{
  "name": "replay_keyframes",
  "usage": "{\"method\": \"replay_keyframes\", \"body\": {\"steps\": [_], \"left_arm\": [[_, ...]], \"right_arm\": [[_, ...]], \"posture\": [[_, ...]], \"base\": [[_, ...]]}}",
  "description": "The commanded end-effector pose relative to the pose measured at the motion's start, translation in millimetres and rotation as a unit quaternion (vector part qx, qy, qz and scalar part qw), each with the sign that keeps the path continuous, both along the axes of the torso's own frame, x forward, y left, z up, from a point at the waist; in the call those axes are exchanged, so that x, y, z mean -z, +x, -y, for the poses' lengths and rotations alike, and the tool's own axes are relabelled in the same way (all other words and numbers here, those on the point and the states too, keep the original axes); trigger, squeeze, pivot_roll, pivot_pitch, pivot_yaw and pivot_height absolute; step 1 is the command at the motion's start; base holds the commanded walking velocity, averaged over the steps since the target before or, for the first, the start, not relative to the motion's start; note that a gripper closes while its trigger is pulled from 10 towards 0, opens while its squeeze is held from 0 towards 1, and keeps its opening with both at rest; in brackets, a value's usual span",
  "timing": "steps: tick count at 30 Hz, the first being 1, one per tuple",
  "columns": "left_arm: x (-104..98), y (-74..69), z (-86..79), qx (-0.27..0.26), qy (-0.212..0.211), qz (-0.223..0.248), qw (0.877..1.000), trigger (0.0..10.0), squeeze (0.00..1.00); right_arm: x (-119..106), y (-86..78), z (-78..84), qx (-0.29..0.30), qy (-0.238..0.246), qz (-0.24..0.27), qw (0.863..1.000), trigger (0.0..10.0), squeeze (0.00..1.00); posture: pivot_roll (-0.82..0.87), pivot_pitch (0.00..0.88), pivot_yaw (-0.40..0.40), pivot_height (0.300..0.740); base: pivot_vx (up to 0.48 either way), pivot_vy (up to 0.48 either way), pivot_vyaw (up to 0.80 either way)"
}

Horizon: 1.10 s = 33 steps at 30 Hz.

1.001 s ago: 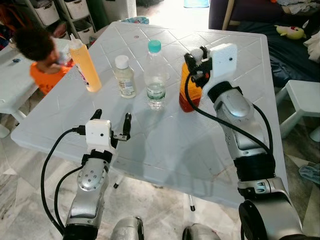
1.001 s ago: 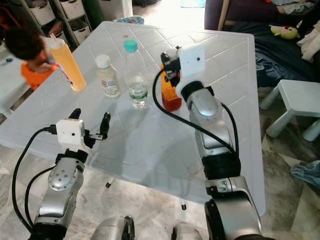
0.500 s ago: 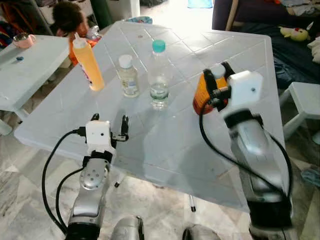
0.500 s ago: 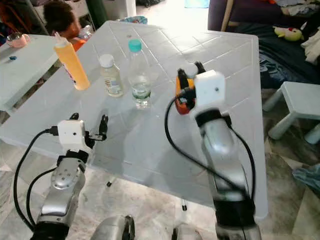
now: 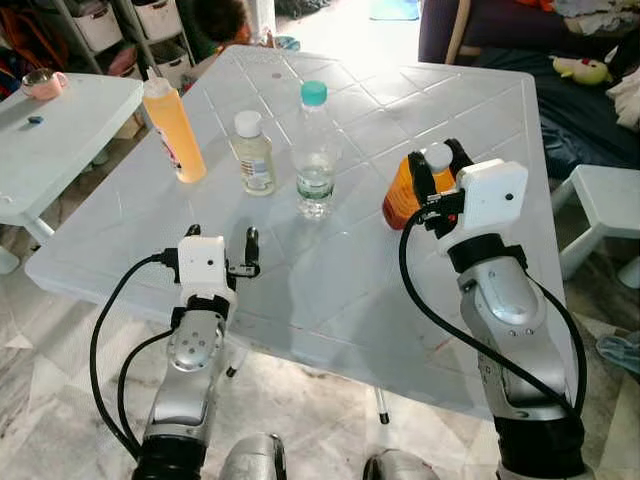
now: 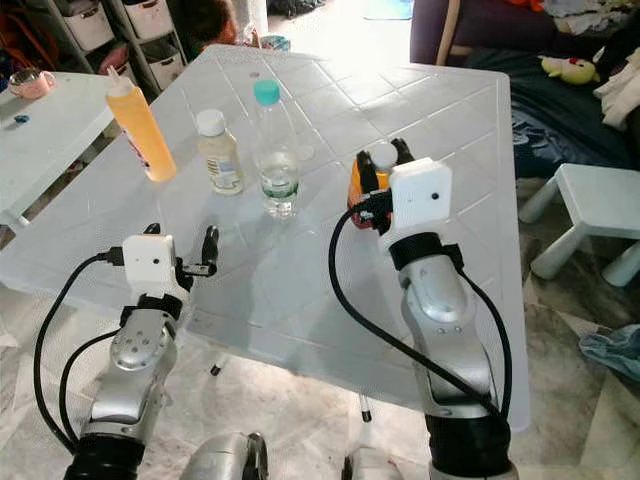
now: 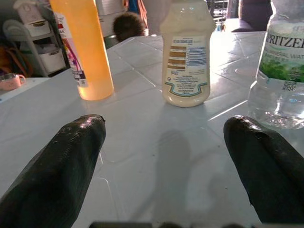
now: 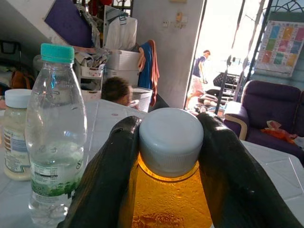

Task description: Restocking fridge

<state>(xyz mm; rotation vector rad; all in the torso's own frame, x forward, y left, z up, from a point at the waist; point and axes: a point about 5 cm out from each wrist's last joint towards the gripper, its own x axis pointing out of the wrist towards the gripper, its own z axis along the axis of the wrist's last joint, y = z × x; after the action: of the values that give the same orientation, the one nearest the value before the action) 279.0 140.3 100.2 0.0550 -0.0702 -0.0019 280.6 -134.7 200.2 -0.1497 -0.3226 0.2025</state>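
Note:
My right gripper (image 5: pixel 437 160) is shut on the neck of an orange juice bottle (image 5: pixel 400 196), just under its white cap (image 8: pixel 171 140), over the right half of the white table (image 5: pixel 340 270). A clear water bottle (image 5: pixel 314 150) with a teal cap, a cream-coloured bottle (image 5: pixel 253 155) and a tall orange squeeze bottle (image 5: pixel 172 120) stand in a row to its left. My left gripper (image 5: pixel 222 232) is open low over the table's near left part, short of that row, with nothing between its fingers (image 7: pixel 57 166).
A small white side table (image 5: pixel 70 120) with a pink cup (image 5: pixel 40 82) stands at the left. A white stool (image 5: pixel 610 200) and a dark sofa with a plush toy (image 5: pixel 585 65) are at the right. A person (image 5: pixel 225 18) is beyond the far table edge by storage shelves.
My right gripper has carried the juice bottle to the right and nearer me, away from the water bottle. The person has moved from the left side to behind the table. The camera barely shifted.

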Motion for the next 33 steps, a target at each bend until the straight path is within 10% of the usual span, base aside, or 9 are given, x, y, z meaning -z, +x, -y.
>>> {"method": "replay_keyframes", "body": {"steps": [1, 33], "left_arm": [[3.0, 0.2, -4.5, -0.010, 0.006, -0.009, 1.000, 10.0, 0.00], [7.0, 0.4, -2.4, -0.009, 0.009, -0.015, 1.000, 10.0, 0.00]], "right_arm": [[27.1, 1.8, 4.9, 0.007, -0.006, -0.072, 0.997, 10.0, 0.00], [6.0, 18.8, -2.3, 0.005, 0.006, -0.040, 0.999, 10.0, 0.00]], "posture": [[0.00, 0.069, 0.042, 0.740], [0.00, 0.062, 0.037, 0.740]], "base": [[0.000, 0.000, 0.00], [-0.174, 0.000, 0.00]]}}
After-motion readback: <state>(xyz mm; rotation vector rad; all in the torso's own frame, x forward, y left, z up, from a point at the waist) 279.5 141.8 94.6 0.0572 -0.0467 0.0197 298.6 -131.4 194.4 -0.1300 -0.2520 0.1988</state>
